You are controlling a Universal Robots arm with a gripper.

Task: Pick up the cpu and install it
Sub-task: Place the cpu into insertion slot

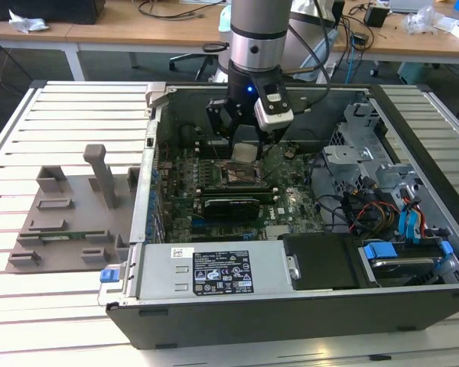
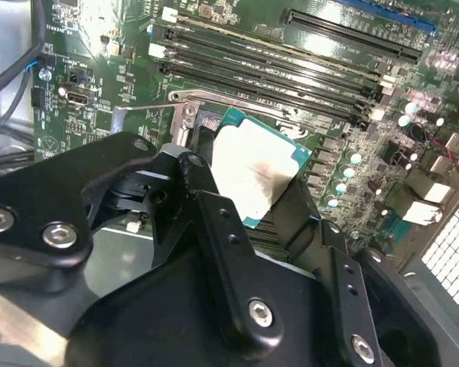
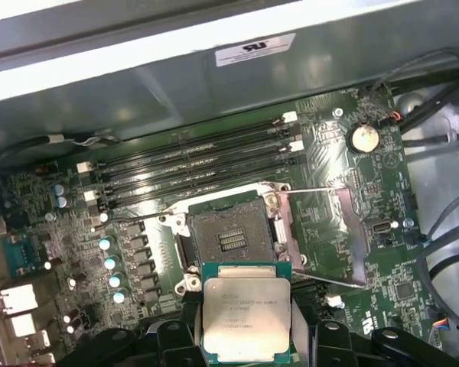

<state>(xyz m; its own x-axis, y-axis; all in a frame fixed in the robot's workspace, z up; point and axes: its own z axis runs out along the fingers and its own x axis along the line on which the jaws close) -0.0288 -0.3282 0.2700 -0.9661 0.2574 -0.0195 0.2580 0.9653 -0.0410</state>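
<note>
Two black fingers (image 2: 302,218) of the gripper (image 1: 243,144) pinched the cpu (image 3: 247,317) by opposite edges, held flat with its metal face up. In the exterior view it hung at upper centre of the frame, inside the open computer case (image 1: 214,325). The bare socket (image 3: 229,241) lay just below it in that picture. Chip and socket were apart, their edges roughly parallel, and the retaining frame (image 3: 321,222) lay swung aside.

The cpu (image 3: 246,317) (silvery top, thin green rim) hangs metal-side up near the open socket (image 3: 229,241).
</note>
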